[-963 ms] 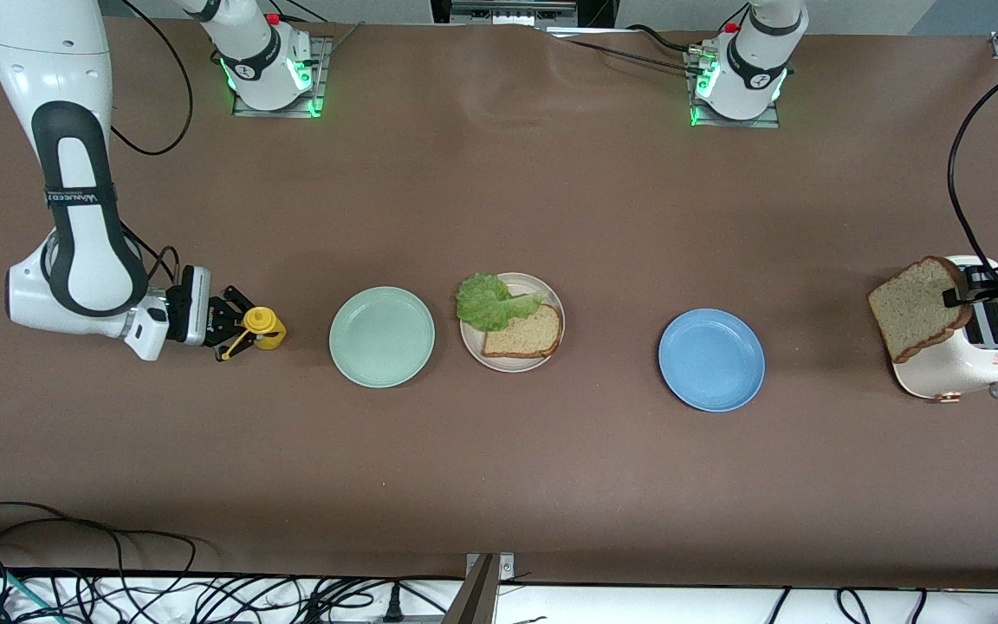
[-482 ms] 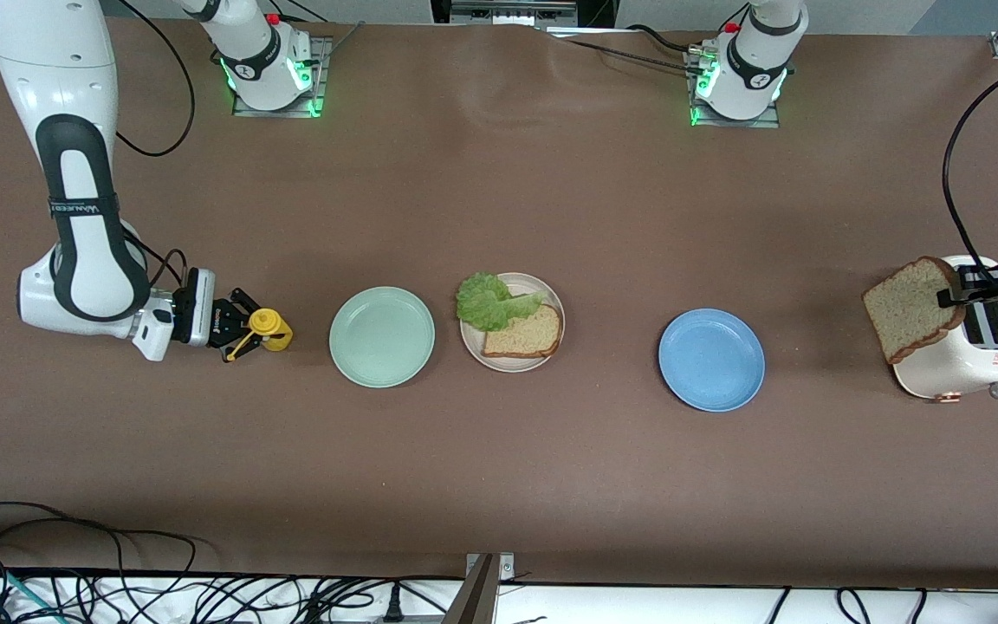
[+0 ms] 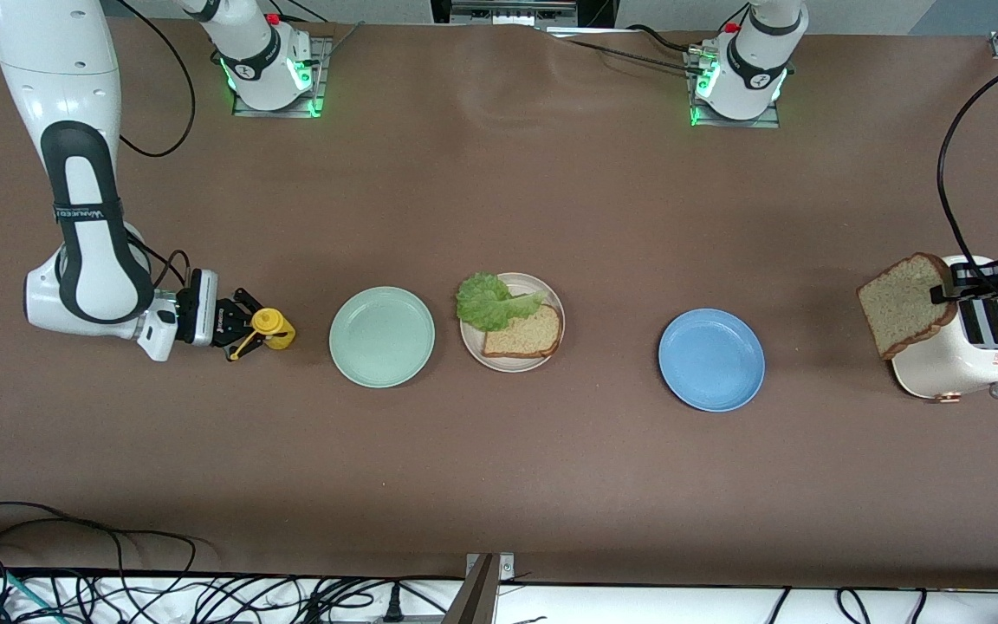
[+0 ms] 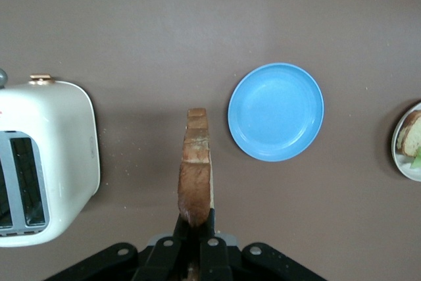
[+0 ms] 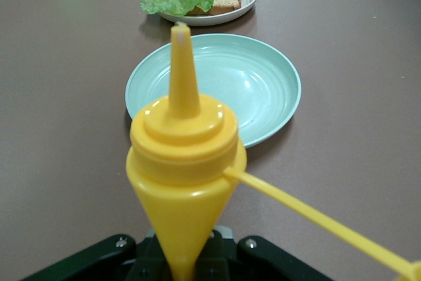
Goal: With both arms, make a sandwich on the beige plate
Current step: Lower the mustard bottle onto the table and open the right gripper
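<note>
While my left gripper (image 4: 195, 238) pinched a bread slice (image 3: 904, 305) over the toaster (image 3: 975, 347) by the table's end, my right gripper (image 3: 243, 328) clamped a yellow bottle (image 3: 271, 329).

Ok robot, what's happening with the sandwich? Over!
Left gripper shut on bread slice, beside toaster. Right gripper shut on yellow bottle. Beige plate: bread, lettuce, no top. Nothing blocking.
</note>
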`<action>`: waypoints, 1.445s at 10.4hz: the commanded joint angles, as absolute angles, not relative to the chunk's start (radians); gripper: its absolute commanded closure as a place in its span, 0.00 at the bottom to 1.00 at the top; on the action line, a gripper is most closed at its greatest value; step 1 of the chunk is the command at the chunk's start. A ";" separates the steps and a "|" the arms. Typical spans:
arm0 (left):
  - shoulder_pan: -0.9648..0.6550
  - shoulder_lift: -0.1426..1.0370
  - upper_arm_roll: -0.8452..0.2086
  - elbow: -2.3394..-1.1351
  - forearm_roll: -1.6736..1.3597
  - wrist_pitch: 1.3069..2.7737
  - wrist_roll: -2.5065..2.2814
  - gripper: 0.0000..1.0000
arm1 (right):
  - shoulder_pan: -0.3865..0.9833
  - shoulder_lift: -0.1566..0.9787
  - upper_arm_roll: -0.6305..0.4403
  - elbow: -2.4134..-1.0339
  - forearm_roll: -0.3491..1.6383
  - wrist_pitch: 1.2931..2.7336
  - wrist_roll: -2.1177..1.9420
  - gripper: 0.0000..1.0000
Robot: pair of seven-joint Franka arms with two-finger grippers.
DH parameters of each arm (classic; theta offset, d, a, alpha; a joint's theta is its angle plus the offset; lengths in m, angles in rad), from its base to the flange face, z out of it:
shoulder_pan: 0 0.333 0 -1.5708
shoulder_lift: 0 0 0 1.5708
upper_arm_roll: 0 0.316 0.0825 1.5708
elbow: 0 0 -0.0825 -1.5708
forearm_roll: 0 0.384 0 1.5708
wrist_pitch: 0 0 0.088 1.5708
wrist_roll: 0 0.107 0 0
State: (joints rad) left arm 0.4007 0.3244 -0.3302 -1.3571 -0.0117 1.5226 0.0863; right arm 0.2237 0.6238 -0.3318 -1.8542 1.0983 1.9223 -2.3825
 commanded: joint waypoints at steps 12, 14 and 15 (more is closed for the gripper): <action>0.376 0.319 -0.328 -1.339 0.005 1.486 0.077 1.00 | 0.189 0.566 -0.334 -1.850 1.010 1.911 -2.280 0.00; 0.377 0.319 -0.327 -1.338 0.017 1.482 0.077 1.00 | 0.189 0.535 -0.356 -1.850 0.944 1.905 -2.215 0.00; 0.377 0.319 -0.327 -1.339 0.015 1.479 0.075 1.00 | 0.187 0.528 -0.365 -1.850 0.918 1.901 -2.186 0.00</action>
